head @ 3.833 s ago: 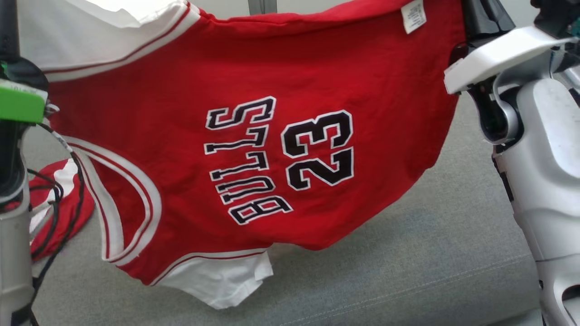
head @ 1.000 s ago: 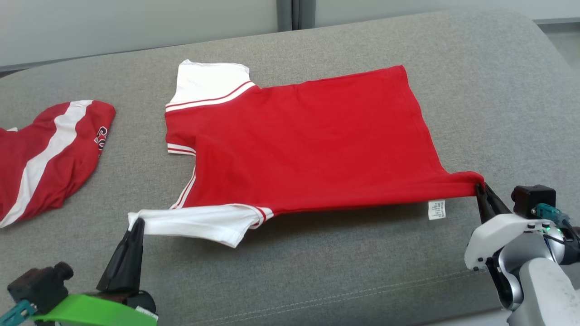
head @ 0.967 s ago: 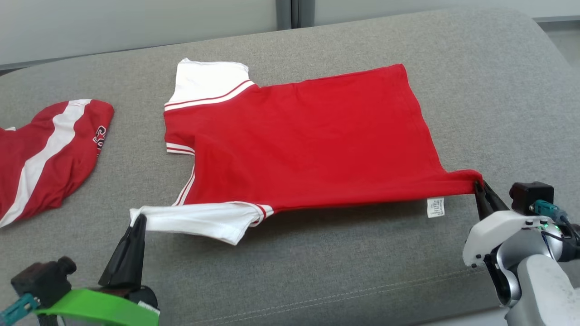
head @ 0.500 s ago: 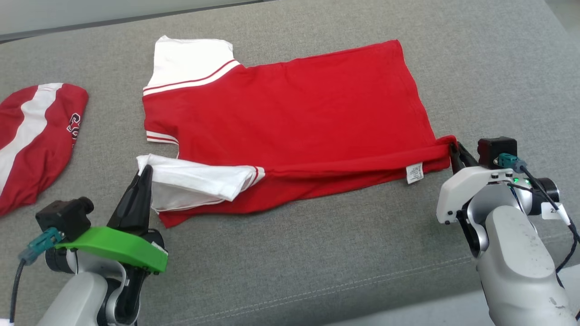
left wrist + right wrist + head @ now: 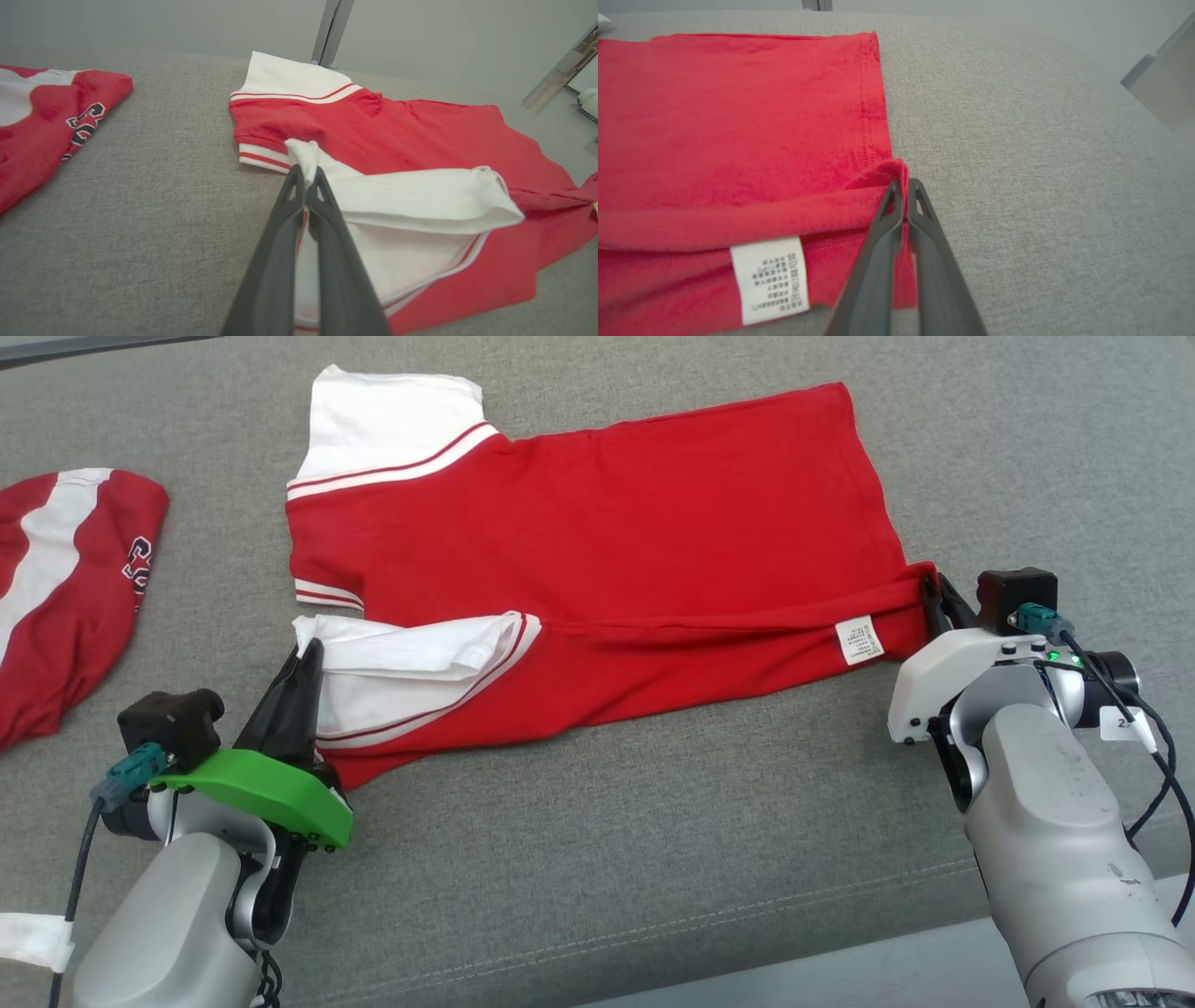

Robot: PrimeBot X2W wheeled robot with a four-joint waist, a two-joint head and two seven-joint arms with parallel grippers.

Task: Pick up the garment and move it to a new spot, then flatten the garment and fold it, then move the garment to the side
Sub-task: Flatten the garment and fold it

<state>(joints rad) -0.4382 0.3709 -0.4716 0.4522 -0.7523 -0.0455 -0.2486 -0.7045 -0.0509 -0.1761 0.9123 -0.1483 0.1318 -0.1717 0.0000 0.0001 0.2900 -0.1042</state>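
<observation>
1. Head view: shirt (image 5: 607,523) spread on couch (image 5: 653,859), near edge folded over.
2. Left wrist view: left end effector (image 5: 306,171) closed on white sleeve (image 5: 411,198).
3. Right wrist view: right end effector (image 5: 903,185) pinches hem corner (image 5: 896,169) beside printed label (image 5: 768,277).

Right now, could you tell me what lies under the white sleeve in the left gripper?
Red jersey fabric shows beneath the white sleeve; the grey cushion below is covered.

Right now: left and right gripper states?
Left gripper: shut on the garment, at its white sleeve.
Right gripper: shut on the garment, at its red corner.
</observation>
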